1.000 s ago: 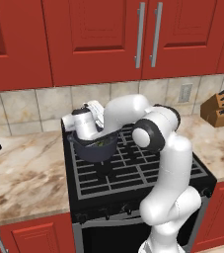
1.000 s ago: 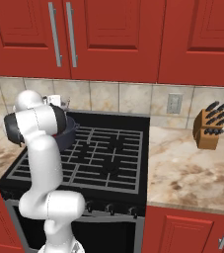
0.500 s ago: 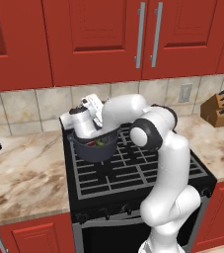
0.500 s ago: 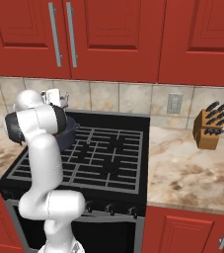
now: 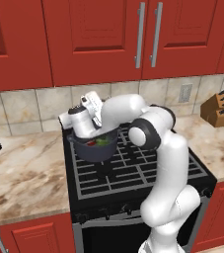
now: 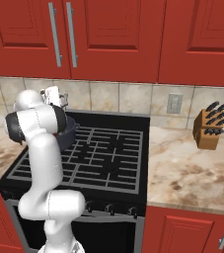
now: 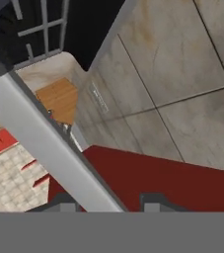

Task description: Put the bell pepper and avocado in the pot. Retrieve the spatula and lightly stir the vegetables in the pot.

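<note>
A dark pot (image 5: pixel 94 147) on the stove (image 5: pixel 133 170) held a red bell pepper (image 5: pixel 90 143), directly beneath the gripper (image 7: pixel 108 202) clamping a grey spatula handle (image 7: pixel 44 143).

- A home kitchen, computer-rendered.
- Red wooden cabinets (image 5: pixel 108 39) with long metal handles hang above and sit below.
- A black gas stove (image 6: pixel 108 158) with grates sits between marbled stone benches (image 6: pixel 192 173).
- Beige tiled backsplash (image 6: pixel 133 96) with a wall outlet (image 6: pixel 174 103).
- A wooden knife block (image 6: pixel 210 129) stands on the bench.
</note>
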Tool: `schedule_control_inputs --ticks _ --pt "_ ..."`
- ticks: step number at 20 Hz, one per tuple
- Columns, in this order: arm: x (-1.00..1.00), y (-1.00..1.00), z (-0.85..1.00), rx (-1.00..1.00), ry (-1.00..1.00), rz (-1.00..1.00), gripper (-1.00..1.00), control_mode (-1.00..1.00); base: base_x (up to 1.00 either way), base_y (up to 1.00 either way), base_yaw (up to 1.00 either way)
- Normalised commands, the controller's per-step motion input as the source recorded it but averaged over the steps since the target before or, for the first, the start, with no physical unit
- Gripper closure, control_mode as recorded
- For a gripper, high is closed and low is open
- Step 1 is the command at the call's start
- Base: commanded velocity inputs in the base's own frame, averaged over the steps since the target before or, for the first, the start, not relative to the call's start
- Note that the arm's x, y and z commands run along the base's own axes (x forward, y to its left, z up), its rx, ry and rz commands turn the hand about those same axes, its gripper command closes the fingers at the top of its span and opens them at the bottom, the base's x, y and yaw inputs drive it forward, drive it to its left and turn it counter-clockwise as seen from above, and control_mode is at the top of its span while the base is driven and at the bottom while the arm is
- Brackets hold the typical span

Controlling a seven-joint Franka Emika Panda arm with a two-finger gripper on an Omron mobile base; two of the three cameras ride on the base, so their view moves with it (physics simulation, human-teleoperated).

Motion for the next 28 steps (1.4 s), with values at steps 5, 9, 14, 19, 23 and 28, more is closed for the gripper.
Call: schedule_control_inputs --ticks 5,9,14,19,23,28 --pt "0.54 0.0 0.04 -0.01 -0.13 -0.05 1.0 -1.0 0.0 0.0 0.0" --pt "0.21 0.04 0.0 0.0 -0.11 -0.05 1.0 -1.0 0.0 0.0 0.0" --pt "-0.34 0.06 0.05 0.0 0.0 -0.02 1.0 -1.0 0.0 0.0 0.0" --pt "-0.48 0.03 0.0 0.0 0.0 -0.01 1.0 -1.0 0.0 0.0 0.0" --pt "-0.39 0.01 0.0 0.0 0.0 -0.01 1.0 -1.0 0.0 0.0 0.0" --pt "-0.01 -0.06 0.0 -0.03 -0.11 -0.08 1.0 -1.0 0.0 0.0 0.0"
